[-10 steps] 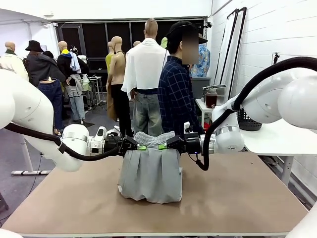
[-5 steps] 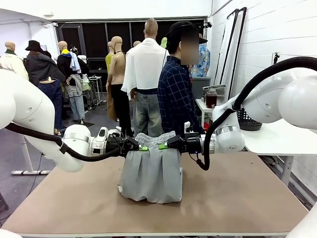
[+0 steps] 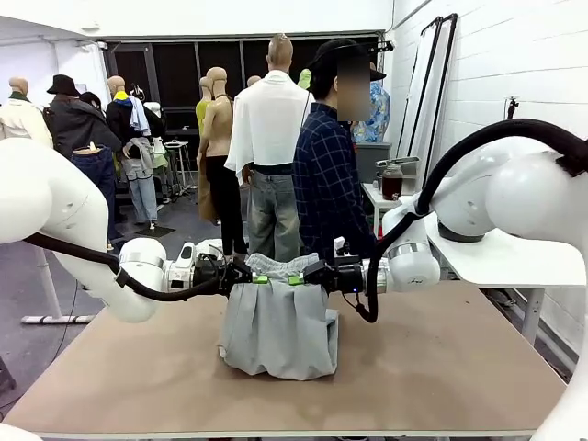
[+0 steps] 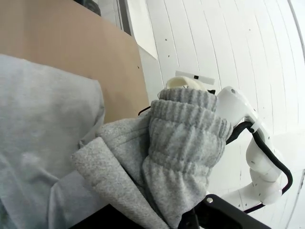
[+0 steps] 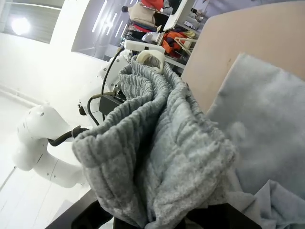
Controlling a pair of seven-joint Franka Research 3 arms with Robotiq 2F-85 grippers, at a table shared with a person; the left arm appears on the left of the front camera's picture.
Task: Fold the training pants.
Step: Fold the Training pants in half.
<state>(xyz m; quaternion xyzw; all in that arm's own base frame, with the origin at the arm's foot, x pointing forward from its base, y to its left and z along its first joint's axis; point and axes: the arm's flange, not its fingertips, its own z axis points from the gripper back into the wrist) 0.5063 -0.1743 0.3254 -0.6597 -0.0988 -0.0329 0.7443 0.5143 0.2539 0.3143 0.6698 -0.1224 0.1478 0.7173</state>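
Our left hand (image 3: 250, 276) and right hand (image 3: 305, 276) each pinched the training pants' (image 3: 278, 331) waistband above the tabletop (image 3: 441, 367).

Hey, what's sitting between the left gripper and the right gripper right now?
In the front view, the gathered waistband of the light grey jersey training pants spans from the left gripper to the right gripper, both shut on it.

From my station this reads as a robotics lab set up for clothing work. A plain brown table (image 3: 441, 367) sits under the jaws, and beyond them a person in a plaid shirt (image 3: 326, 179) stands at its far edge. A white panelled wall (image 3: 496, 64) runs off to one side, with a white side table (image 3: 514, 262) against it holding a black mesh basket (image 3: 457, 225).
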